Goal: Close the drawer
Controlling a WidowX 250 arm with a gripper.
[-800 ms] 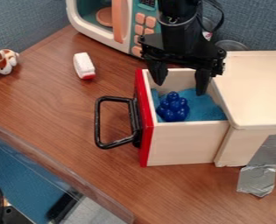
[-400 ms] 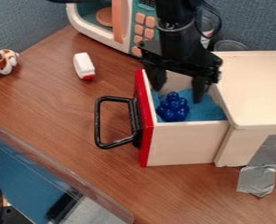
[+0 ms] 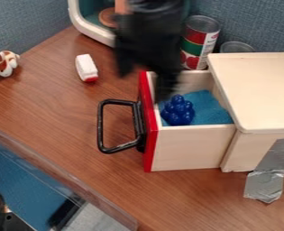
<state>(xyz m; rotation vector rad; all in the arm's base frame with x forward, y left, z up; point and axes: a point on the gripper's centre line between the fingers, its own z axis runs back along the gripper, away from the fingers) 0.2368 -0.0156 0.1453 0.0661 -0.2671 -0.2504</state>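
Note:
The black gripper (image 3: 145, 83) hangs blurred over the back left corner of the drawer, its two fingers apart, one left of the red front and one over the drawer's inside. The wooden drawer (image 3: 189, 149) stands pulled out to the left of its wooden cabinet (image 3: 261, 90). Its red front panel (image 3: 148, 131) carries a black loop handle (image 3: 100, 126) that points left. Inside the drawer, a dark blue grape-like toy (image 3: 178, 111) rests on blue cloth (image 3: 211, 110).
Behind the drawer stand a tomato can (image 3: 199, 43) and a clear cup (image 3: 236, 47). A toy microwave (image 3: 87, 27) is at the back, with a white and red object (image 3: 86, 68) nearby and a brown and white toy (image 3: 3, 63) farther left. Silver tape (image 3: 269, 173) holds the cabinet.
The gripper has moved left, from over the middle of the drawer to its red front edge, uncovering the can behind. The drawer and the blue toy have stayed where they were.

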